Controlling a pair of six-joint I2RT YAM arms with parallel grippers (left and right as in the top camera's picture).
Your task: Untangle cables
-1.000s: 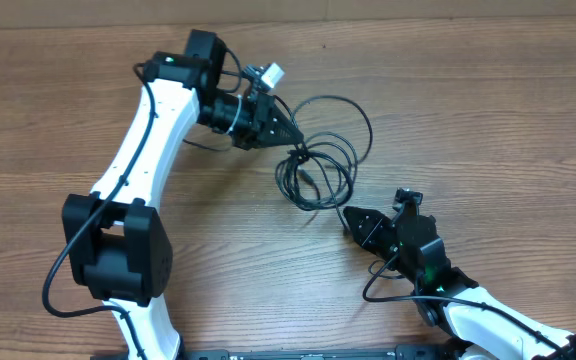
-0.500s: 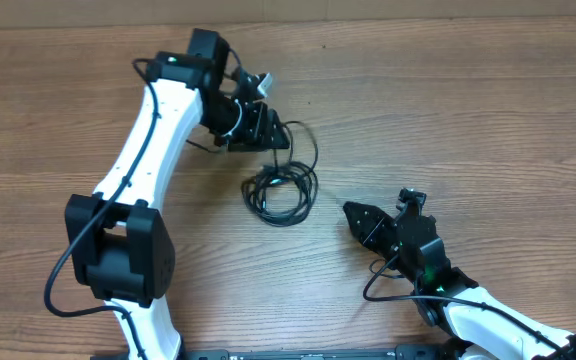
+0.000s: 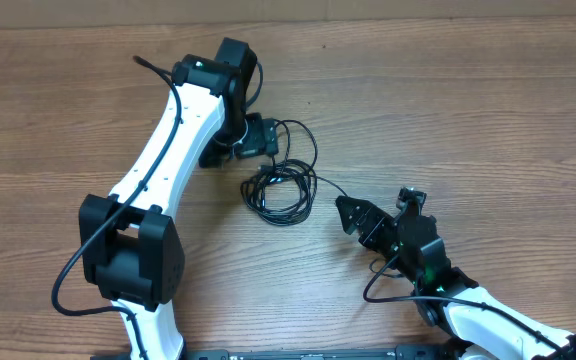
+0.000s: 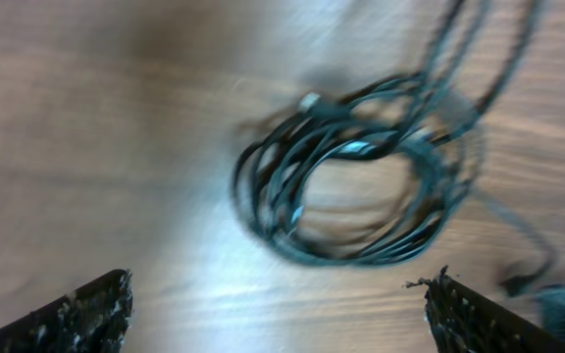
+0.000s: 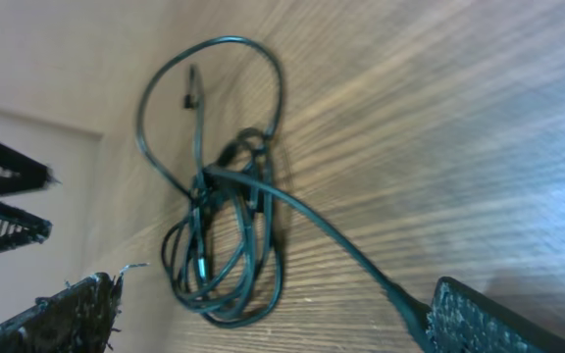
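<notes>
The cables (image 3: pixel 280 190) lie on the wooden table as one small coil of thin black cords, with a loose loop (image 3: pixel 303 140) rising toward the back. One strand (image 3: pixel 333 190) runs from the coil to my right gripper (image 3: pixel 353 215). My left gripper (image 3: pixel 258 140) hangs just behind the coil, pointing down. The left wrist view is blurred; the coil (image 4: pixel 351 186) lies ahead of my left gripper (image 4: pixel 278 309), which is open and holds nothing. In the right wrist view the coil (image 5: pixel 224 245) lies ahead of my open right gripper (image 5: pixel 278 314), and the strand's end (image 5: pixel 400 294) reaches one fingertip (image 5: pixel 498 319).
The left arm (image 3: pixel 158 160) stretches across the table's left half. The right arm (image 3: pixel 438 280) comes in from the bottom right corner. The table's back edge (image 3: pixel 418 18) runs along the top of the overhead view.
Both grippers have opened and let go of the cables. The stretched cords sprang back left into a tighter coil. The left wrist swung to point down behind it.
</notes>
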